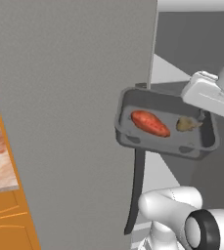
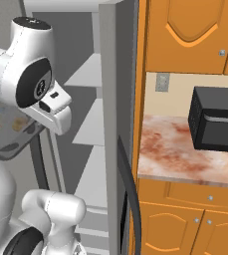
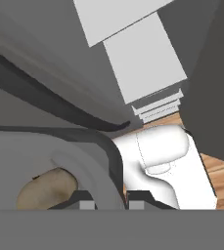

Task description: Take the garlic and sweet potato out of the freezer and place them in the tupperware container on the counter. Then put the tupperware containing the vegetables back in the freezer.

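Now the shallow dark grey tupperware tub [image 1: 201, 146], w/ the orange-red sweet potato [image 1: 149, 123] and the pale tan garlic lump [image 1: 187, 124] inside, hangs mid-air by the tall grey freezer [image 1: 74, 97]. Gripper [image 3: 107, 204] pinches its rim. Risk: single-edge hold lets the tub tilt, spilling veg, or it clips the door's long dark curved handle [image 1: 135, 190].

One tupperware container [image 1: 201, 146] is counted, with one sweet potato [image 1: 150, 123] and one garlic [image 1: 186, 124] inside it. One freezer [image 1: 69, 112] is seen, with two long dark handles [image 1: 135, 190]. Two worktops are counted, one bearing one black microwave [image 2: 216, 119]. Five round cabinet knobs [image 2: 222, 52] are counted in the right base view.
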### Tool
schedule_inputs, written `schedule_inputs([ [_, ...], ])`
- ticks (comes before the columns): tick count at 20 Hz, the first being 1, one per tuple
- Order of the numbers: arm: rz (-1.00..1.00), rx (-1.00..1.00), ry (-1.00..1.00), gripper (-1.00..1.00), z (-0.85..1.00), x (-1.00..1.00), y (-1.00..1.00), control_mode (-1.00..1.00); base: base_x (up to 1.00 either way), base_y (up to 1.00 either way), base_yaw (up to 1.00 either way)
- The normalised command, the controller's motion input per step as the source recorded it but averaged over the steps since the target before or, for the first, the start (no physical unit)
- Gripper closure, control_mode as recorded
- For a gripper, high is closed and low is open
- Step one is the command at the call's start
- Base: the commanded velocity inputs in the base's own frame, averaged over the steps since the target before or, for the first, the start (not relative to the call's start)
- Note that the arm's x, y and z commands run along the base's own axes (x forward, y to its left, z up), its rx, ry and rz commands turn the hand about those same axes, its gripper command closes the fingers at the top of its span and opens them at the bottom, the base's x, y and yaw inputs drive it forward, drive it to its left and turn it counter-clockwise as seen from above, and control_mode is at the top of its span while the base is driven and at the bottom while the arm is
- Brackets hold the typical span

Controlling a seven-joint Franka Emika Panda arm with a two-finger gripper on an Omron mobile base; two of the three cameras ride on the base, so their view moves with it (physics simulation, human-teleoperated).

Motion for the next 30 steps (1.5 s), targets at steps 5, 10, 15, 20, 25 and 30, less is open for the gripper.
schedule_inputs([
  [5, -0.34, 0.15, 0.00, 1.00, 0.30, -0.12, -0.61, -1.00, 0.00, 0.00, 0.00],
  [10, -0.40, 0.05, 0.00, 1.00, 0.16, -0.14, -0.49, -1.00, 0.00, 0.00, 0.00],
  [15, -0.43, 0.00, 0.00, 1.00, 0.01, 0.00, -0.46, -1.00, 0.00, 0.00, 0.00],
  [20, -0.41, 0.00, -0.01, 1.00, 0.00, 0.00, -0.48, -1.00, 0.00, 0.00, 0.00],
  [25, -0.35, 0.00, -0.02, 1.00, 0.00, 0.12, -0.25, -1.00, 0.00, 0.00, 0.00],
  [30, -0.26, 0.00, -0.03, 1.00, 0.00, 0.43, 0.00, -1.00, 0.00, 0.00, 0.00],
])
